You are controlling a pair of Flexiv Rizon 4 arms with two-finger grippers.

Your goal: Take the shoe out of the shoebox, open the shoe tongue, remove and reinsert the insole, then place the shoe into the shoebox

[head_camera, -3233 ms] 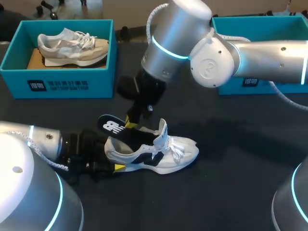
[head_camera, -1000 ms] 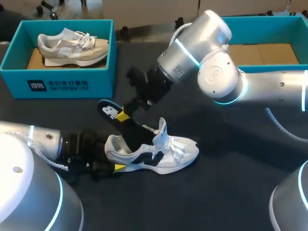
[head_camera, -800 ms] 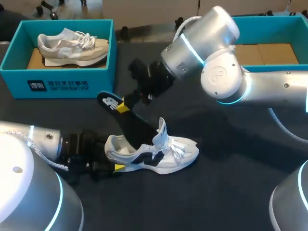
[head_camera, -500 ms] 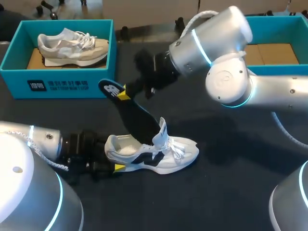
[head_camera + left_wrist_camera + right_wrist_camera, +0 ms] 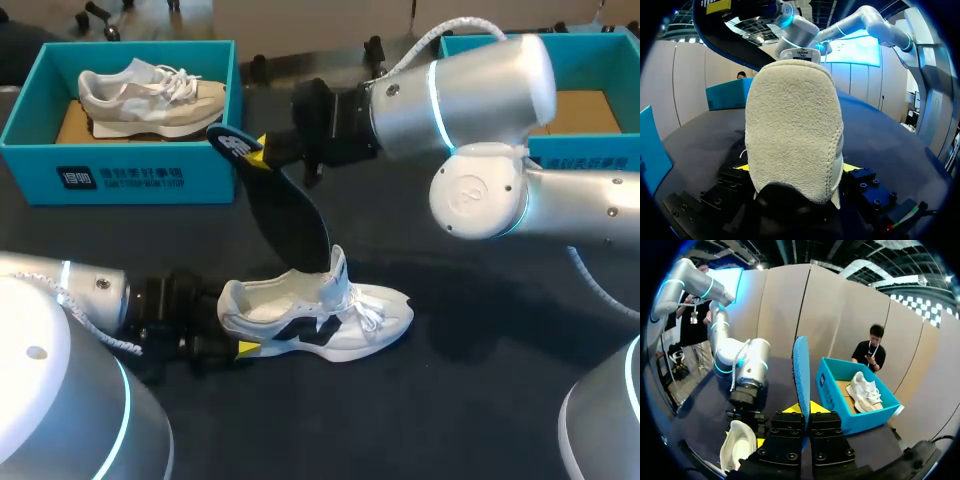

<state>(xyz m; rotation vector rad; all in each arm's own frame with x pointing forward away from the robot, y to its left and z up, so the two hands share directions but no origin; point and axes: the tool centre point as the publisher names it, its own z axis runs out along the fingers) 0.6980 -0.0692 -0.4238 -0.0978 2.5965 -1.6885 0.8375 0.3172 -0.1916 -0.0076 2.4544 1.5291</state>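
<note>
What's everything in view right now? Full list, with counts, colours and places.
white shoe: 1, white with a dark side mark, middle of the table, tongue raised
insole: 1, black top, blue underside, tilted above the white shoe, lower end at its opening
left shoebox: 1, teal, far left of the table
beige shoe: 1, beige and white, inside the left shoebox
right shoebox: 1, teal, far right, brown floor showing, partly behind the right arm
table: 1, black
left gripper: 1, black with yellow tips, shut on the white shoe's heel
right gripper: 1, black with yellow tips, shut on the insole's upper end
</note>
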